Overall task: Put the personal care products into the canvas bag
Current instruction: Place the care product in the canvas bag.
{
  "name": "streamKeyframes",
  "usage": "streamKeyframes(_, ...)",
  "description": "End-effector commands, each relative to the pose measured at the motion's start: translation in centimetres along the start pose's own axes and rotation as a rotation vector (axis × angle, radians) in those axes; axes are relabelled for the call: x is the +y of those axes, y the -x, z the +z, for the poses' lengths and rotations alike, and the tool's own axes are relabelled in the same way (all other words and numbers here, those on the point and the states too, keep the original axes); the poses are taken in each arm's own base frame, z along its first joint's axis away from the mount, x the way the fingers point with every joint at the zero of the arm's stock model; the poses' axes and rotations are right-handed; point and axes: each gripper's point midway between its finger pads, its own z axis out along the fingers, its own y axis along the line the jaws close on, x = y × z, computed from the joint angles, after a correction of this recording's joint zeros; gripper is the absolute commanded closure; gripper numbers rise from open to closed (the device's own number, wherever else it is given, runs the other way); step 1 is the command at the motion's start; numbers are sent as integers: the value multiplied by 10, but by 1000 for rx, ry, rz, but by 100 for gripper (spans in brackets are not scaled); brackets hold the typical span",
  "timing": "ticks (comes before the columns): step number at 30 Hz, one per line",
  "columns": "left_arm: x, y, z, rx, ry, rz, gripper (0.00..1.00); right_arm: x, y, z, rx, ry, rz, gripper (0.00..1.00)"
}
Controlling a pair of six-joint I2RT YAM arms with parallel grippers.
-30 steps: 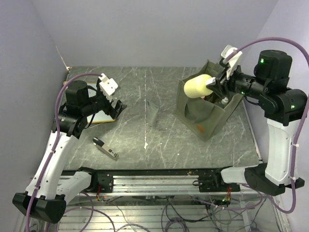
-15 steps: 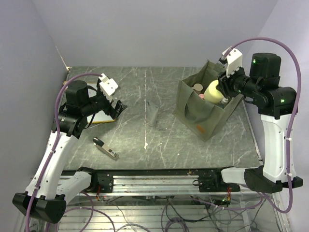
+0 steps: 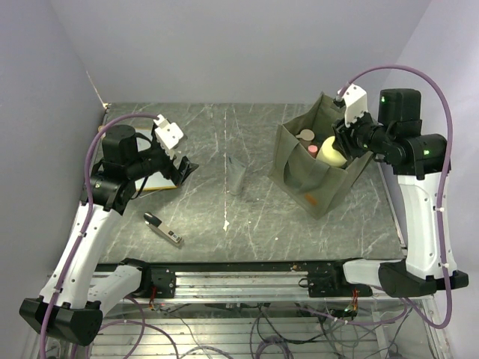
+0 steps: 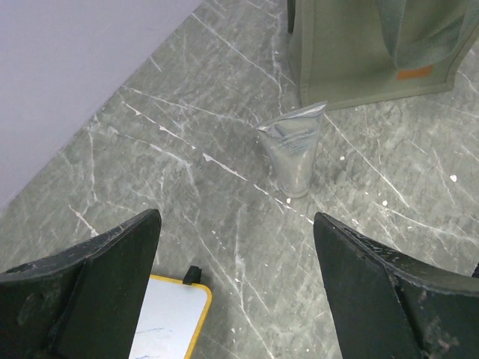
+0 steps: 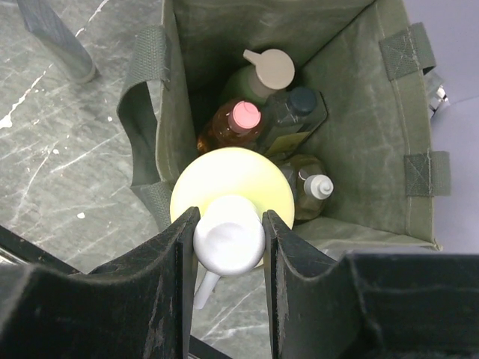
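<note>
At far left the left gripper [image 4: 236,217] was held w/ jaws wide apart and nothing btwn them, above the table [image 3: 224,134] and just beside the white board [image 4: 168,318]; the black-and-silver gadget [image 3: 165,229] was seen lying nearer the arm bases. Towards the middle the grey container [image 4: 293,153] was stood upright on the table, apart from the canvas bag [image 3: 318,187], so not yet packed. Inside the bag were counted a pink-capped bottle [image 5: 243,116], a beige-capped bottle [image 5: 271,69], a black-capped bottle [image 5: 303,101] and a small clear bottle [image 5: 318,185]. At right the right gripper [image 5: 228,217] was clamped on the white cap of the pale yellow bottle [image 5: 224,176], held at the bag's mouth, not yet let go. Task judged approx two-thirds done: one drop & one pick-up left
</note>
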Motion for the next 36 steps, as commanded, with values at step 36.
streamKeyframes(36,-13,2,-4,-43,-48,8,7,4,-91,95,350,315,-106,100)
